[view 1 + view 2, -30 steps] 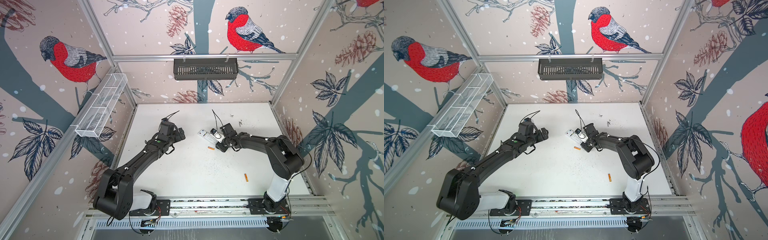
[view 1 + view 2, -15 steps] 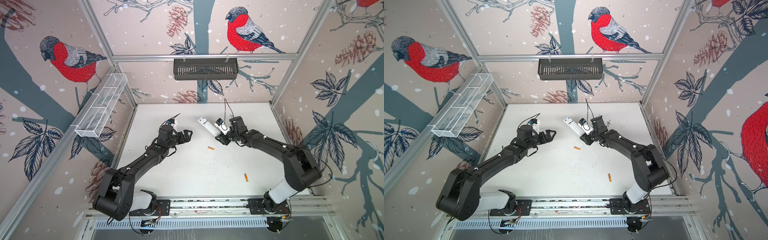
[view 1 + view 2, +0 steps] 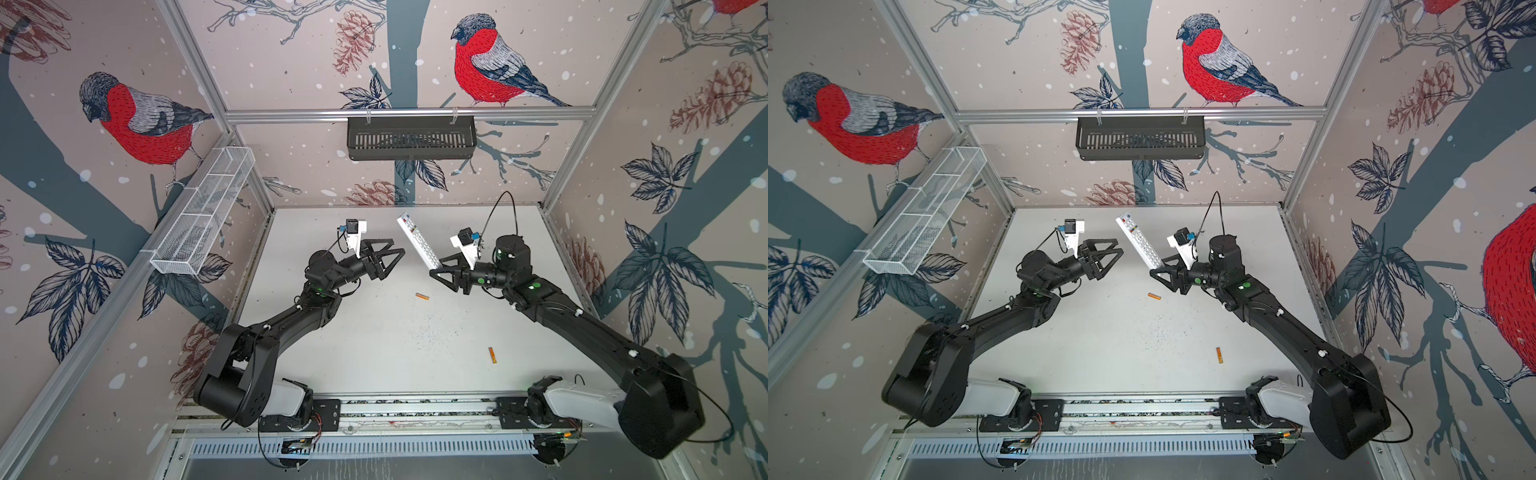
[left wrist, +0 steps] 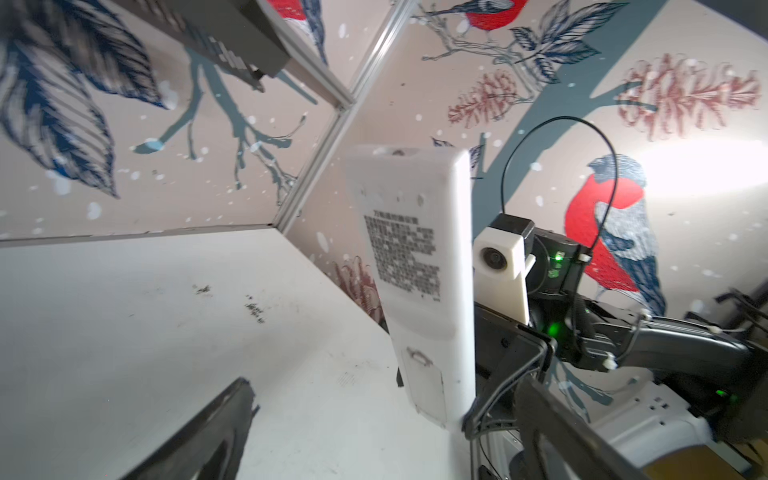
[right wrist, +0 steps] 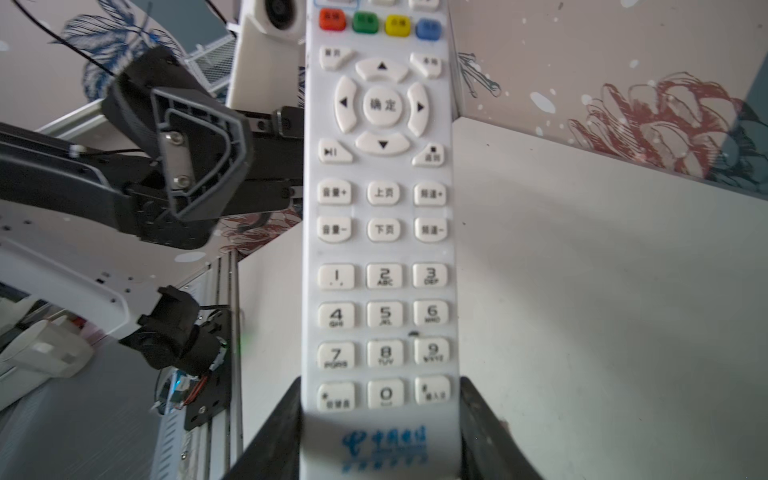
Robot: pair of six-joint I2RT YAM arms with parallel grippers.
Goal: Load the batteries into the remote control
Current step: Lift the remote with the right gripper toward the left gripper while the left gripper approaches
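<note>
both ends of long white plastic remote control (image 5: 382,249) cut off in right wrist view; printed back label (image 4: 401,253) in left wrist view blurred, unreadable

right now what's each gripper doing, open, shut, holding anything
Left gripper: open, holding nothing.
Right gripper: closed on the remote control, gripping its logo end.

Your remote control (image 5: 382,249) is white with pale buttons, a row of red, green, yellow and blue ones, and a blue logo. One battery (image 3: 422,296) mid-surface and the other battery (image 3: 492,355) toward 5 o'clock are both orange. The surface (image 3: 374,353) is white, flecked with dark specks. You see pinkish walls (image 3: 291,62) patterned with red-breasted birds and blue-grey branches.
</note>
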